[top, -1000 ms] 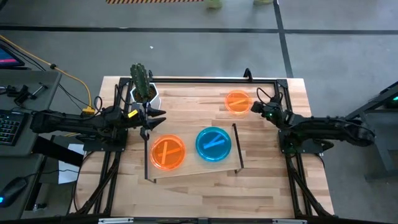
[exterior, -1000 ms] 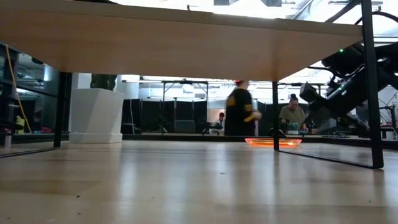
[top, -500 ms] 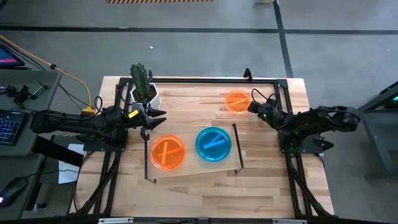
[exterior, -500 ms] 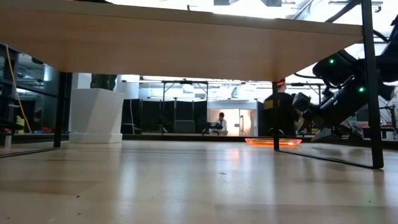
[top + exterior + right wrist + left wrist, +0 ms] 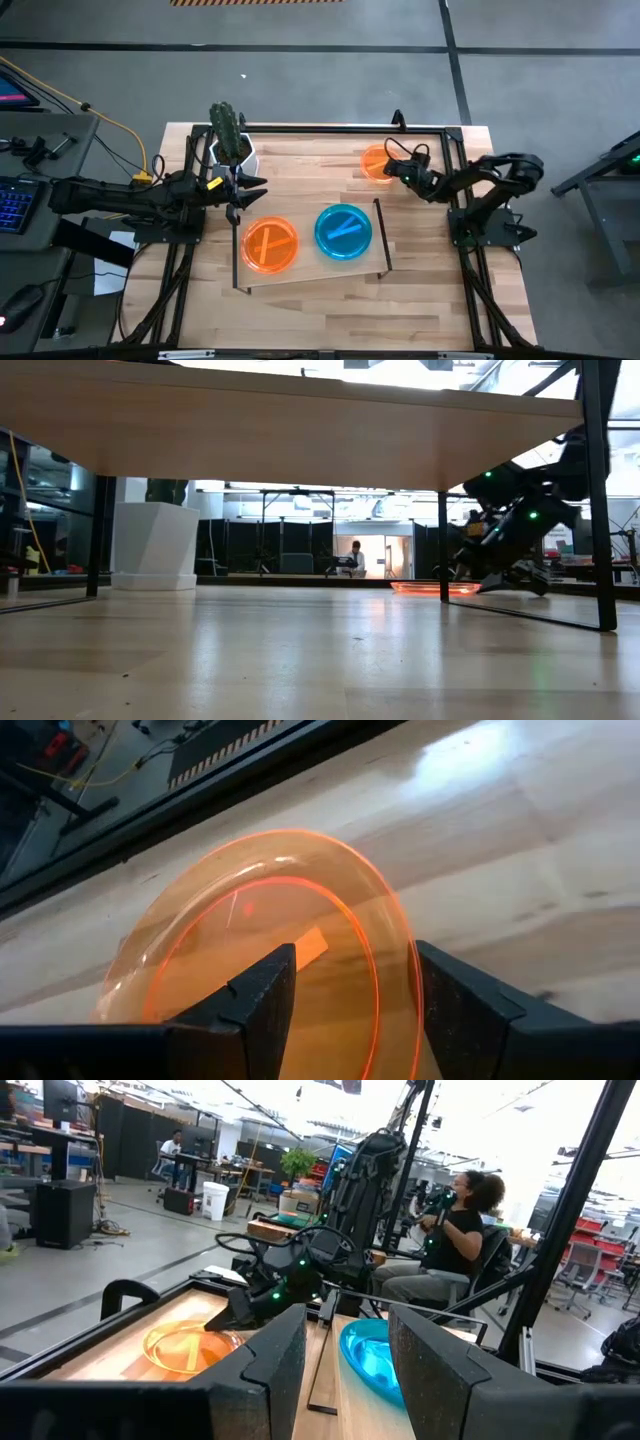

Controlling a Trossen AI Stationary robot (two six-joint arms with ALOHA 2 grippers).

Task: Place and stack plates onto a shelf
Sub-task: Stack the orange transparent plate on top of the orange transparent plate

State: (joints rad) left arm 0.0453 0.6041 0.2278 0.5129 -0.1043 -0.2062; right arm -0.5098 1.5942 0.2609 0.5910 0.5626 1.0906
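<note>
Wooden tabletop (image 5: 420,300), orange plate (image 5: 262,935), no legible writing

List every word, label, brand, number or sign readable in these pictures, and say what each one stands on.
No text can be read anywhere in these views.
The orange plate between the right gripper's open fingers carries only a plain raised bar, no lettering.
The orange plate on the shelf and the blue plate show the same plain bars.
The white cactus pot is unmarked.
Red signs in the room behind are too blurred to read.
</note>
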